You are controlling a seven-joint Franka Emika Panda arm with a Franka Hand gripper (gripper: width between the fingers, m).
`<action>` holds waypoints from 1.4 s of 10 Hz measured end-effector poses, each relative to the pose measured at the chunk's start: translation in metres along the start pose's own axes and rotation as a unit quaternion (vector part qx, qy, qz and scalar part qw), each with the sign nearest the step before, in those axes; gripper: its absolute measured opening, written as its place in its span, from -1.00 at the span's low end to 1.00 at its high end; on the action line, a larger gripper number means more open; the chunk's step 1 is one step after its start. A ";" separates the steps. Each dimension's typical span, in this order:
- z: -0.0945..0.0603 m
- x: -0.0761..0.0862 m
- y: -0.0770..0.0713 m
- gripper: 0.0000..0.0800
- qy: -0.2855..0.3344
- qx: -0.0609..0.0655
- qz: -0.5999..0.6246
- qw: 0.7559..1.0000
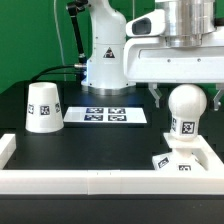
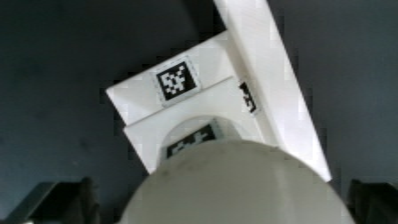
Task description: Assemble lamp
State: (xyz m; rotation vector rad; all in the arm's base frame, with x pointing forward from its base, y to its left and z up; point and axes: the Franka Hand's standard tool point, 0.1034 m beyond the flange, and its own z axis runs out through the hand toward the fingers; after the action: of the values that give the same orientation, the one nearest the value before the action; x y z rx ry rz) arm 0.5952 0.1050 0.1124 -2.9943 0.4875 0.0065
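At the near right corner, the base lies against the white rail, with the bulb upright on it. The gripper straddles the bulb, jaws wide, gripping nothing. Farther left, the shade stands on open table, with the marker board beyond.

Matt white bulb, base and shade; glossy arm; matt black table

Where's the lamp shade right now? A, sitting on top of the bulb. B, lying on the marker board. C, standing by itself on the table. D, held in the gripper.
C: the shade stands alone on the black table toward the exterior view's left, well apart from the bulb, which sits on the base.
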 end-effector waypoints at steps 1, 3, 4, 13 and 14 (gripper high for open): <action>0.000 0.000 0.000 0.75 0.000 0.000 -0.039 0.999; 0.000 0.001 0.000 0.75 0.004 -0.009 -0.145 0.989; 0.000 0.001 0.000 0.75 0.005 -0.015 -0.201 0.979; -0.002 0.005 -0.003 0.75 -0.004 -0.040 -0.557 0.829; -0.002 0.006 -0.004 0.75 -0.005 -0.041 -0.577 0.816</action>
State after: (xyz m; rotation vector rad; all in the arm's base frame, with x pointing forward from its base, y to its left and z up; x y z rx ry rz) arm 0.6021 0.1063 0.1144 -2.8137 -1.3699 -0.0552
